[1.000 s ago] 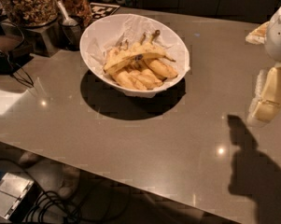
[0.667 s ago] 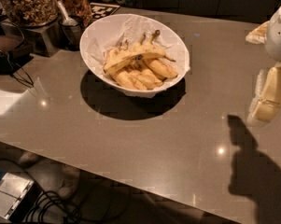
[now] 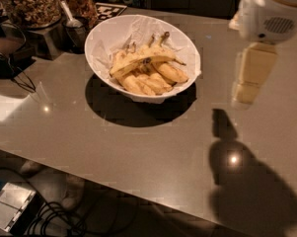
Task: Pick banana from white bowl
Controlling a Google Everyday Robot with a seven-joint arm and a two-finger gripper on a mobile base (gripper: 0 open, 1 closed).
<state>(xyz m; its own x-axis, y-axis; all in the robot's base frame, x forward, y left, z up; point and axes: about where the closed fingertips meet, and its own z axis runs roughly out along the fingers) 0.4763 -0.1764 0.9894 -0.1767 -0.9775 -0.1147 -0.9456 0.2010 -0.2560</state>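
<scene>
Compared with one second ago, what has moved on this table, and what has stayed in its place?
The gripper has moved left and a little up in the picture, nearer to the white bowl, but it is still apart from it on the right side. It has taken hold of nothing. The banana lies in the bowl on the other bananas as before, and the bowl has not shifted.

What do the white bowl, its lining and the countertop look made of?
White bowl: smooth, glossy, probably ceramic or plastic; unclear which. Lining: crinkled white paper, visibly creased. Countertop: polished grey stone or laminate, mirroring lamp glints. Gripper hangs right of the bowl, above the countertop.
</scene>
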